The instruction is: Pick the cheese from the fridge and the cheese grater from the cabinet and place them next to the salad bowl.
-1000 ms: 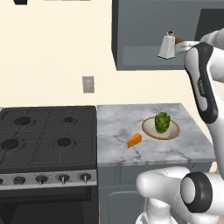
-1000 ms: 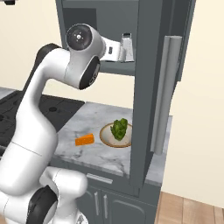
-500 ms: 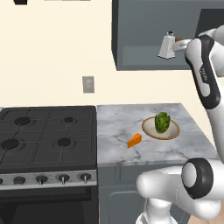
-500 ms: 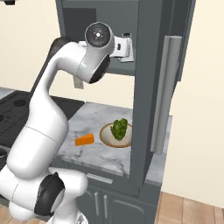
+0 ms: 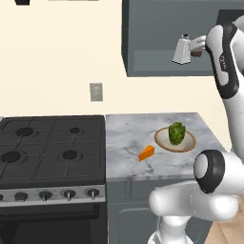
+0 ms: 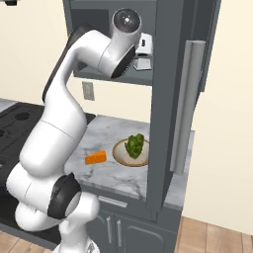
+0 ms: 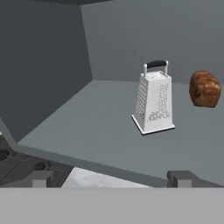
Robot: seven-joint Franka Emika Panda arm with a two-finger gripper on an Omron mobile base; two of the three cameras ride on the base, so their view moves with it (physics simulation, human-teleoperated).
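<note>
The gripper is hovering at the open front of the cabinet, jaws spread wide and gripping nothing. The grater is standing upright on the cabinet floor ahead of it, a brown lump just to its right. The cheese is lying on the counter near the bowl, to its left.

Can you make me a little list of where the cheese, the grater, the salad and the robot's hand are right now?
cheese: orange wedge lying on the marble counter, beside the salad bowl, not touching it
salad bowl: tan bowl with green salad, on the counter
grater: standing upright on the open cabinet shelf
brown lump: on the shelf beside the grater
gripper: at the shelf edge, jaws open, holding nothing, short of the grater
</note>
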